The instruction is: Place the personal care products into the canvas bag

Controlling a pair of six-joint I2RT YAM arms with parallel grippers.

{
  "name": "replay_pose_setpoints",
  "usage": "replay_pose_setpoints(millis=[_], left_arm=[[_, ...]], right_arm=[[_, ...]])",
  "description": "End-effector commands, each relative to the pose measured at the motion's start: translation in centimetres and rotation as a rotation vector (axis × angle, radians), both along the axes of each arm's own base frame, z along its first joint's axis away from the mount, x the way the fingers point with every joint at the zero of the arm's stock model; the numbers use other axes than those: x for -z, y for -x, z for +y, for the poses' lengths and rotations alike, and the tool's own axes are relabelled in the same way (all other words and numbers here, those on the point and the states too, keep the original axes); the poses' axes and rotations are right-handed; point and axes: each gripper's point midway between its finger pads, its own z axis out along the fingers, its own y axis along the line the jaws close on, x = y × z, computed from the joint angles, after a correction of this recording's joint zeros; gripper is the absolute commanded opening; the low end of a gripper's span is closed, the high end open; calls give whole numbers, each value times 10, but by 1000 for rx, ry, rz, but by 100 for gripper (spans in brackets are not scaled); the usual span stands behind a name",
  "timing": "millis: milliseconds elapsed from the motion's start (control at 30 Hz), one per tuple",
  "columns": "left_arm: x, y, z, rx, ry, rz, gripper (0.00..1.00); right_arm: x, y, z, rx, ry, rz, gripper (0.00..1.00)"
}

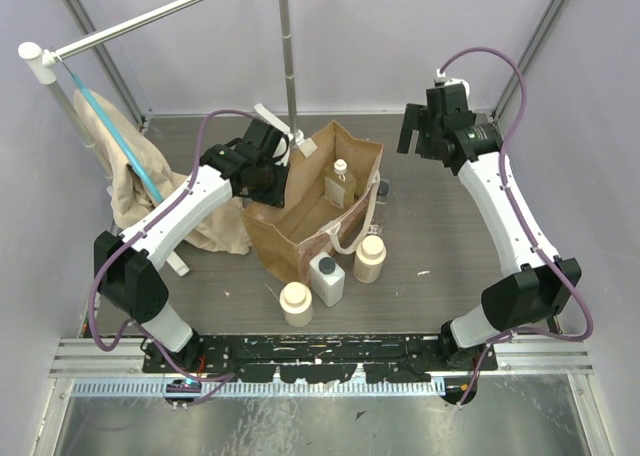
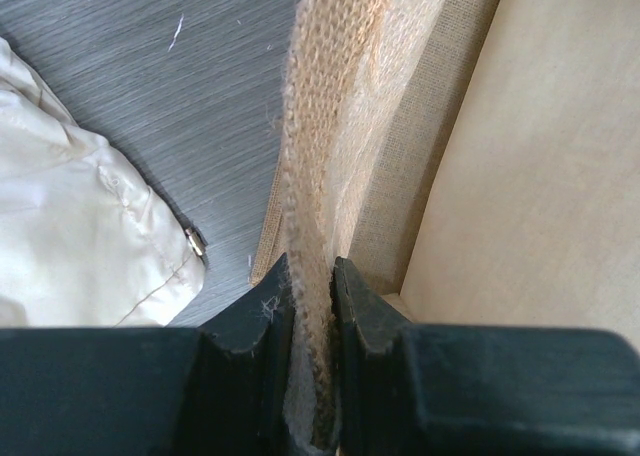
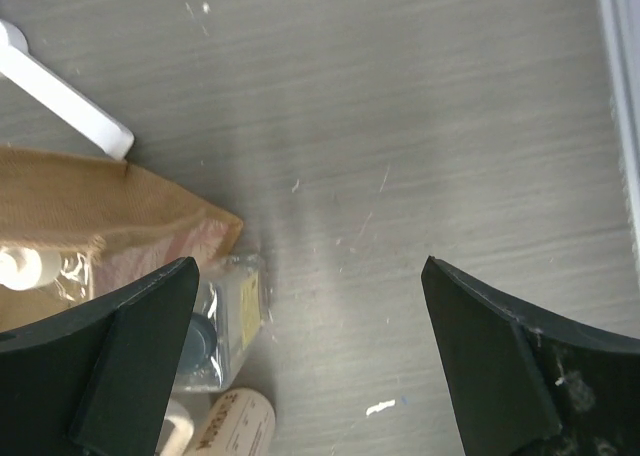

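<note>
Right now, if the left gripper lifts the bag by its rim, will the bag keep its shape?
Probably not. The bag looks floppy: its woven rim is pinched flat in the left gripper. Its walls crease and sag, so the mouth would likely collapse. The bottle inside may slide or tip.

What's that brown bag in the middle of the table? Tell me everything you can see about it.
The canvas bag is a tan-brown tote of coarse woven fabric, standing mid-table with its mouth open. A cream loop handle hangs down its right side, and faint reddish print shows low on its near face. One slim clear bottle stands inside. The left gripper is shut on the bag's left rim, pinching the fabric. Three more bottles stand just in front of it.
</note>
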Motion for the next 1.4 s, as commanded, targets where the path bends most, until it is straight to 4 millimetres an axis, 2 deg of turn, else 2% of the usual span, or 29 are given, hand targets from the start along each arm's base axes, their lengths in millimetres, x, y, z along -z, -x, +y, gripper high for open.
replay_pose_setpoints(millis=[0, 267, 433, 767, 967, 1200, 1267, 1367], left_arm=[[-2, 1, 1, 14, -1, -13, 4], [0, 9, 10, 13, -22, -14, 4], [-1, 12, 14, 18, -30, -24, 4], [0, 14, 19, 38, -49, -31, 4], [-1, 16, 22, 40, -54, -39, 4], [0, 19, 22, 43, -43, -35, 4], [0, 19, 23, 44, -41, -35, 4], [1, 19, 23, 43, -44, -34, 4]], right_arm=[[13, 21, 6, 40, -87, 41, 100], [60, 30, 40, -25, -253, 147, 100], [66, 29, 59, -64, -346, 144, 100], [75, 29, 96, -130, -305, 174, 100], [104, 28, 91, -107, -250, 232, 100], [135, 23, 67, -71, -84, 273, 100], [139, 19, 59, -61, -31, 271, 100], [143, 16, 62, -88, -30, 269, 95]])
